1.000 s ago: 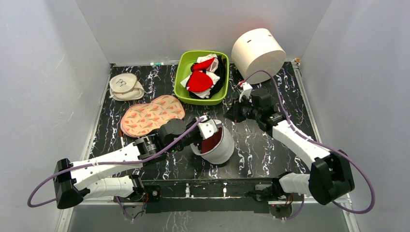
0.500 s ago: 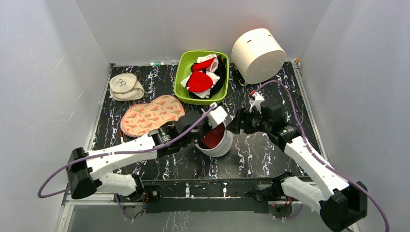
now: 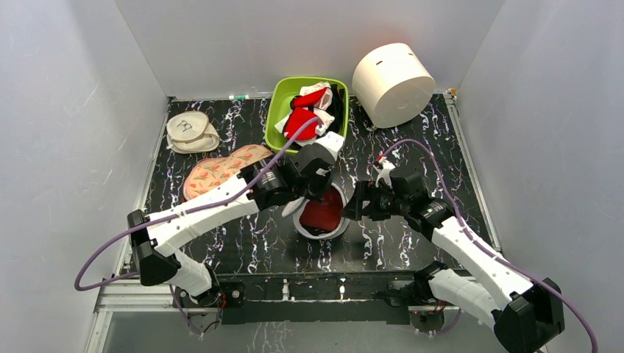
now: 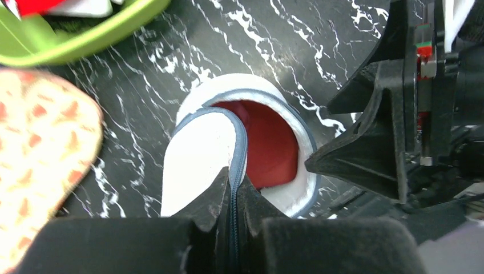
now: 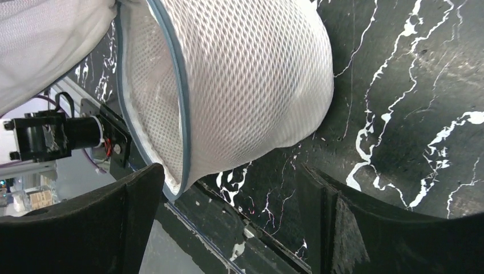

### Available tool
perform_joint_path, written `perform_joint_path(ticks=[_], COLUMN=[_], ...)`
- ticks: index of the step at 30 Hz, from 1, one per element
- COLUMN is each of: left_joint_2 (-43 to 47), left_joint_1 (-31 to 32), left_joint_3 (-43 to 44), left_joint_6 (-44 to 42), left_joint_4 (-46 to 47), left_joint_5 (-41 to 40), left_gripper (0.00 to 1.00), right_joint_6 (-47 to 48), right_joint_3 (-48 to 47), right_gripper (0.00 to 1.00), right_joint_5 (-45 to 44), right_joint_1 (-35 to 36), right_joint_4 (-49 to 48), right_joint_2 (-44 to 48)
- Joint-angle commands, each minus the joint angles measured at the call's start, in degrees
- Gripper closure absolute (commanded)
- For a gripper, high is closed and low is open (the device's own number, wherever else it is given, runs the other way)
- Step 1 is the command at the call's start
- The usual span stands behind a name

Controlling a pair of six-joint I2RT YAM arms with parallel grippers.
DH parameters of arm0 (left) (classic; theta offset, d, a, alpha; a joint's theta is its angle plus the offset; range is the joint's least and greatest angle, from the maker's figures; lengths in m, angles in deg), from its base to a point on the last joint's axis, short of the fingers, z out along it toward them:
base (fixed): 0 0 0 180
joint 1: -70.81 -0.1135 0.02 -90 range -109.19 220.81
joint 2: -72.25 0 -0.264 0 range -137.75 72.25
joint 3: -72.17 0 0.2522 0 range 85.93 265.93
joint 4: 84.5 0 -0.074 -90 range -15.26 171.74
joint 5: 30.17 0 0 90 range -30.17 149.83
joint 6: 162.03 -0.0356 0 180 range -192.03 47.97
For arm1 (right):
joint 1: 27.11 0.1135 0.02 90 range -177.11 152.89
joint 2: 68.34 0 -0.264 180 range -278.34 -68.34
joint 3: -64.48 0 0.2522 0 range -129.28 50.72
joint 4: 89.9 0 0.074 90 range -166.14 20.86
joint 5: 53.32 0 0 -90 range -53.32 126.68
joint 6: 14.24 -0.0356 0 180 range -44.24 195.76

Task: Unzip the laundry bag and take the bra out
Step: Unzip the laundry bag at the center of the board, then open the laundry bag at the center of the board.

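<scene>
The laundry bag [image 3: 337, 225], a small white mesh drum with a grey-blue zip rim, stands mid-table with its mouth open upward. Inside it lies the dark red bra [image 3: 321, 215], which also fills the opening in the left wrist view [image 4: 271, 149]. My left gripper [image 3: 313, 194] is shut on the zip edge of the lid [image 4: 197, 157], holding the lid folded back. Just right of the bag, my right gripper [image 3: 352, 208] is open. In the right wrist view the mesh wall [image 5: 240, 80] bulges just ahead of that gripper's fingers [image 5: 122, 222], with nothing held between them.
A green bin [image 3: 273, 118] with red, white and black garments sits at the back. A big solid white cylinder [image 3: 392, 73] lies back right. The peach floral pouch [image 3: 213, 175] and a small cream pouch [image 3: 191, 132] lie to the left. Grey walls enclose the table.
My right gripper has opened wide and swung in toward the bag's right side. My left gripper has turned, pulling the lid back, so the bag's opening with the bra now faces up.
</scene>
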Motion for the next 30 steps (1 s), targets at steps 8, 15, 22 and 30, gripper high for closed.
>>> perform_joint_path(ticks=[8, 15, 22, 30], left_joint_2=[8.5, 15.1, 15.0, 13.5], left_joint_1=[-17.6, -26.8, -33.0, -33.1], left_joint_3=[-2.9, -13.7, -13.5, -17.9], left_joint_6=[19.5, 21.8, 13.6, 8.9], left_joint_4=[-5.7, -0.4, -9.6, -14.1], left_joint_5=[30.7, 43.7, 29.9, 14.8], left_gripper=[1.00, 1.00, 0.92, 0.60], right_joint_6=[0.8, 2.5, 10.0, 11.9], right_joint_3=[-2.5, -5.0, -12.1, -13.9], right_gripper=[0.24, 0.29, 0.50, 0.54], right_joint_5=[-12.3, -14.9, -21.0, -19.3], right_joint_1=[1.4, 1.4, 1.4, 1.4], right_joint_4=[3.7, -1.4, 3.7, 3.7], right_joint_2=[-7.1, -10.9, -19.3, -21.5])
